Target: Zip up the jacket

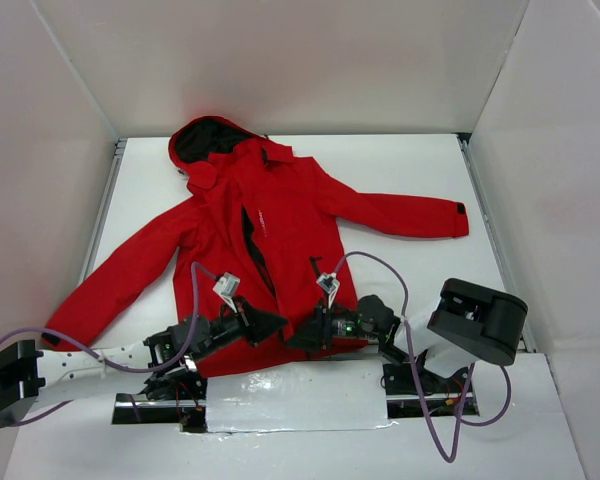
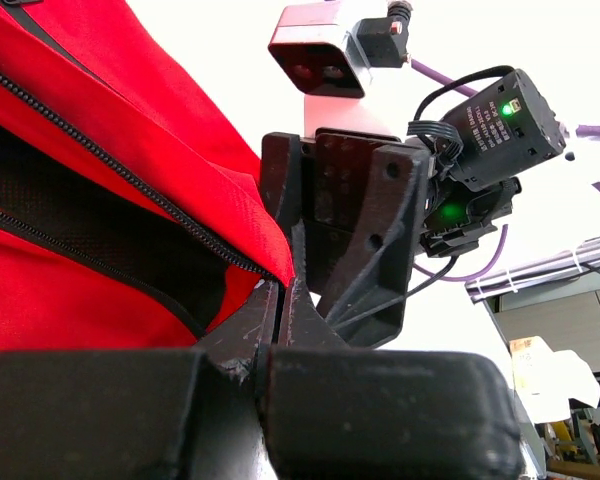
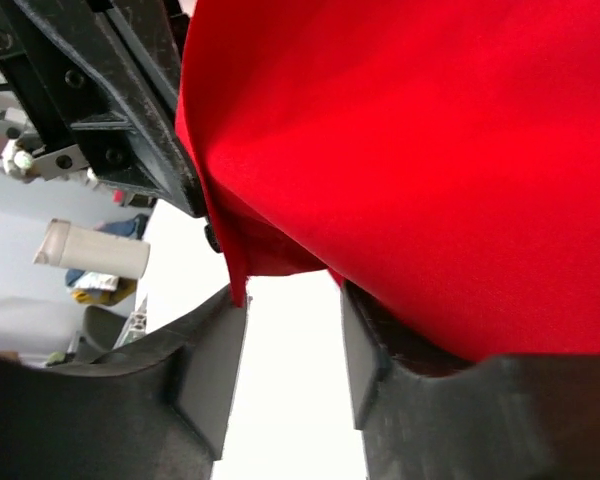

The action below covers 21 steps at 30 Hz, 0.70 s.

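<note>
Where jacket (image 1: 290, 215) lies lengthwise, hood (image 1: 208, 142) pointing away

White matte tabletop (image 1: 410, 170) was boxed in by tall plain white wall panels (image 1: 280, 60) at the back and on both sides. A thin grey metal rail (image 1: 102, 215) ran along its left edge. A crinkled silver foil sheet (image 1: 295, 395) covered the near edge in front of me. Beyond the table I saw a blurred pale cylinder (image 3: 90, 255) lying on its side; could not identify it.
</note>
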Tool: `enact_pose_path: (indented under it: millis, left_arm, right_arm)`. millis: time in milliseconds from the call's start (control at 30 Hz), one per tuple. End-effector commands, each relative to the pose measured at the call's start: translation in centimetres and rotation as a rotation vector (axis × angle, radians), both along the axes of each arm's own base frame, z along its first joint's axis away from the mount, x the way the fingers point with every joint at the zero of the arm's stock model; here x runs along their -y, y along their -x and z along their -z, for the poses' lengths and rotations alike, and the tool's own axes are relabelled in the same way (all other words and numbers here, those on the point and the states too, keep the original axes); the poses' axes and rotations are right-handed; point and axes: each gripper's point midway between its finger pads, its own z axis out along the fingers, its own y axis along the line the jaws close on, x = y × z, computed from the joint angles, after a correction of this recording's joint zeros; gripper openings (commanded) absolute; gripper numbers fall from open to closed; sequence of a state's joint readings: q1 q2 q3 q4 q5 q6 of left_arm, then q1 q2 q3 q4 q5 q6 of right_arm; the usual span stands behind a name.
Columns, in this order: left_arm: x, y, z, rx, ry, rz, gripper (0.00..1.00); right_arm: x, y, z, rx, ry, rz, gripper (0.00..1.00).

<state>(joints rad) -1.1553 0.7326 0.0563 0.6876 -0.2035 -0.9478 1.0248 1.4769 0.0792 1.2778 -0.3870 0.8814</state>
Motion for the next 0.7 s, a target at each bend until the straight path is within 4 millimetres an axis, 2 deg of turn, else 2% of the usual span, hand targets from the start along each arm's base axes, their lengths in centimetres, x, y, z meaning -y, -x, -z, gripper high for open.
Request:
enact_pose_path:
  millis: [0,333,433,500,533,667]
  left_arm:
    - [0.4,0.4,-3.1,0.049,0.105,0.024,0.0]
    - [0.7,0.4,-3.0,0.041,0.106,0.03,0.0]
    - [0.6,0.4,-3.0,0.039,0.104,0.028,0.0]
    - [0.5,0.3,-2.8,0.036,0.101,0.022,0.0]
    - [0.4,0.3,-2.7,0.033,0.099,0.019,0.0]
    - [0.0,0.1,-2.1,0.025,0.083,-0.002,0.0]
  right_arm:
    - [-1.0,-0.1,-8.9,0.198,-0.329,-0.035,0.48]
    - [-2.0,-0.7,-10.2,0.233,-0.334,-0.043,0.41]
    - [-2.1,-0.8,-10.4,0.243,-0.33,-0.036,0.3]
    - [-2.0,-0.8,-10.5,0.251,-0.331,-0.035,0.15]
    - [-1.9,-0.7,-10.6,0.254,-0.335,-0.033,0.04]
    - [-1.5,-0.7,-10.8,0.265,-0.334,-0.025,0.0]
